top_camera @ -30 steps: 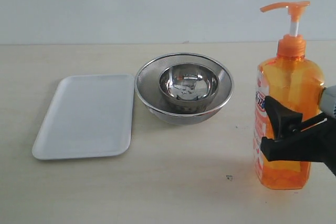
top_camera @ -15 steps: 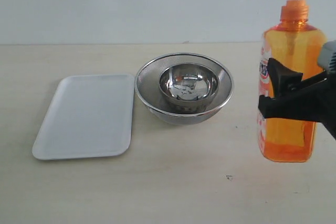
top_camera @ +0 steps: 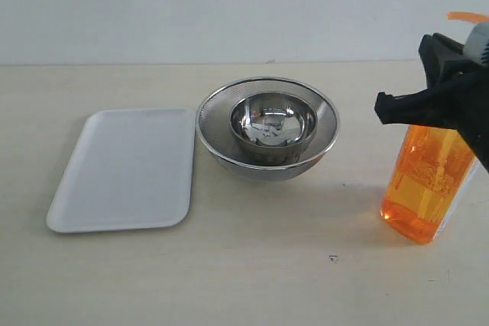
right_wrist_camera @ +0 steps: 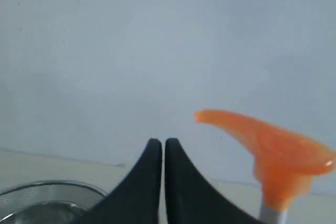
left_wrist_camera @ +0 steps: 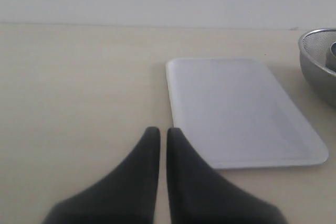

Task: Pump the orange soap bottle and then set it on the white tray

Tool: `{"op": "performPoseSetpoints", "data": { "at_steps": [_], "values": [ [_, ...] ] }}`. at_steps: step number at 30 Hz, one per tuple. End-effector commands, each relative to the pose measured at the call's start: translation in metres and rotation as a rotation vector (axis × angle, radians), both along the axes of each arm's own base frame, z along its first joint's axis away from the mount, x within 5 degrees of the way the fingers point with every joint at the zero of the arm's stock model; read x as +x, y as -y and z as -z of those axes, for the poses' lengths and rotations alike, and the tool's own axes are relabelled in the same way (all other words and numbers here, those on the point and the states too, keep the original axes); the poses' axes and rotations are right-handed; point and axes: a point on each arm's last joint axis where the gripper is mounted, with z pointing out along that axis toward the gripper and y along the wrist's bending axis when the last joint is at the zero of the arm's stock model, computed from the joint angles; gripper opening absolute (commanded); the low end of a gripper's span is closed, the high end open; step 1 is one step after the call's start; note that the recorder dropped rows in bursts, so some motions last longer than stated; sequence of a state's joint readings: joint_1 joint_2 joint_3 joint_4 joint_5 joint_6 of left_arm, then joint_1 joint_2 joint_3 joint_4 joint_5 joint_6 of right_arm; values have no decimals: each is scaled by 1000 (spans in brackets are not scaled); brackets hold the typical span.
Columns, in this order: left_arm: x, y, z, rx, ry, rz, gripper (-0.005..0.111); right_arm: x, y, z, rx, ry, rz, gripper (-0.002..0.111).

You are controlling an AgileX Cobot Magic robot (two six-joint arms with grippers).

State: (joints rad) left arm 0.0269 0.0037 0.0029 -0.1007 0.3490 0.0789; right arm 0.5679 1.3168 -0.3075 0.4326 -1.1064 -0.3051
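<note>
Task looks early. The soap bottle (top_camera: 428, 181) sits on the desk (top_camera: 267, 280) at the far right, well apart from the tray (top_camera: 122, 169), so placing is not done. The arm covers its upper half, so I can't be sure whether it stands straight or leans a bit.

The right fingers (right_wrist_camera: 153, 153) are pressed together and pinch nothing. They hang up at the level of the pump head (right_wrist_camera: 273, 140), which is just beside them, not between them. A bit of white stem shows under the head, so it seems to be up, not pushed down. No soap is visible anywhere. My guess is the pump step is just being set up, with the closed tips meant to press the head.

The left fingers (left_wrist_camera: 151, 140) are also pressed together with nothing in them, hovering near one corner of the tray. Two nested steel bowls (top_camera: 267, 127) stand between tray and bottle.

Left to do: press the pump, grab the bottle, carry it past the bowls, set it on the tray.
</note>
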Motion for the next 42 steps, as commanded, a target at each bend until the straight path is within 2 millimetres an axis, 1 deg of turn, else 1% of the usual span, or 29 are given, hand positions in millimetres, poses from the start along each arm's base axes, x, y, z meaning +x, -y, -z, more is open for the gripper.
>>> {"op": "performPoseSetpoints", "data": {
  "at_steps": [1, 3, 4, 5, 6, 7, 8, 9, 15, 19, 23, 26, 31, 35, 42],
  "values": [
    [0, 0, -2, 1, 14, -5, 5, -15, 7, -13, -1, -8, -28, 2],
    [0, 0, -2, 1, 14, -5, 5, -22, 8, -16, -31, -61, -60, 21],
    [0, 0, -2, 1, 14, -5, 5, -25, 9, -17, -24, -82, -71, 37],
    [0, 0, -2, 1, 14, -5, 5, -28, 9, -18, -19, -107, -88, 55],
    [0, 0, -2, 1, 14, -5, 5, -30, 10, -13, 14, -181, -90, 82],
    [0, 0, -2, 1, 14, -5, 5, -31, 12, -8, 40, -258, -79, 95],
    [0, 0, -2, 1, 14, -5, 5, -31, 12, -3, 44, -314, -78, 102],
    [0, 0, -2, 1, 14, -5, 5, -32, 12, 2, 57, -373, -76, 104],
    [0, 0, -2, 1, 14, -5, 5, -35, 9, 10, 63, -468, -109, 104],
    [0, 0, -2, 1, 14, -5, 5, -37, 6, -1, 71, -416, -161, 104],
    [0, 0, -2, 1, 14, -5, 5, -44, 8, -14, 90, -338, -185, 104],
    [0, 0, -2, 1, 14, -5, 5, -52, 11, -20, 104, -338, -210, 104],
    [0, 0, -2, 1, 14, -5, 5, -66, 13, -24, 97, -377, -269, 104],
    [0, 0, -2, 1, 14, -5, 5, -78, 14, -24, 95, -438, -321, 104],
    [0, 0, -2, 1, 14, -5, 5, -83, 12, -17, 73, -531, -358, 104]
  ]
}}
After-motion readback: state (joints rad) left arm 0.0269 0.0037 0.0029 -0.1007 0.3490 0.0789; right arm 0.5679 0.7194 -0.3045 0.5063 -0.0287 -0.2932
